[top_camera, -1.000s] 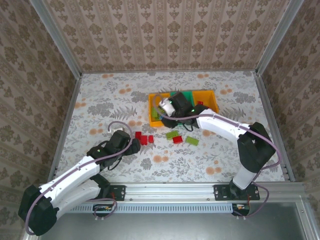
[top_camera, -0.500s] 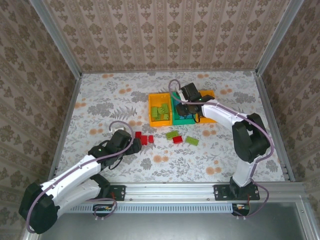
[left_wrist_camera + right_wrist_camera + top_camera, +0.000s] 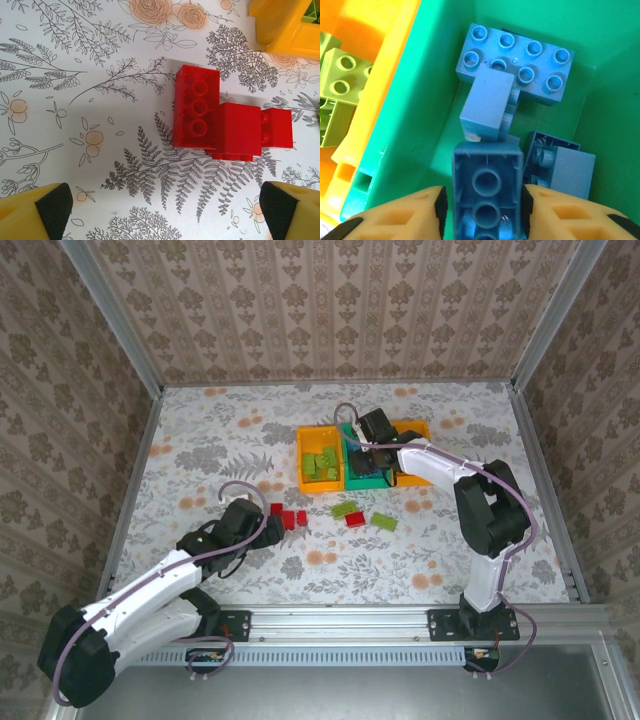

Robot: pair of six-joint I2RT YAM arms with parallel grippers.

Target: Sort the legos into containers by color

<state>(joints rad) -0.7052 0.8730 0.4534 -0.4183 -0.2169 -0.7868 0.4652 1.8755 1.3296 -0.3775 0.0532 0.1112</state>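
Over the green middle container (image 3: 366,480) hovers my right gripper (image 3: 362,445) (image 3: 487,212). A blue lego (image 3: 487,185) sits underside up between its pads. The right pad touches it and a thin gap shows at the left pad (image 3: 441,207), so the jaws stand slightly open. Several more blue legos (image 3: 520,65) lie on the green container's floor (image 3: 420,100). Light green legos (image 3: 322,465) (image 3: 337,75) fill the left orange container (image 3: 304,478). My left gripper (image 3: 262,530) (image 3: 165,212) is wide open just short of three red legos (image 3: 288,518) (image 3: 197,112) on the table.
Two light green bricks (image 3: 345,508) (image 3: 384,521) and a red one (image 3: 355,520) lie on the floral table in front of the bins. The right orange bin (image 3: 416,430) is partly hidden by my right arm. A corner of the left orange bin (image 3: 285,25) is near the red bricks.
My right gripper carried the blue lego from over the left orange container to the green one and its jaws have loosened. The left arm has stayed put.
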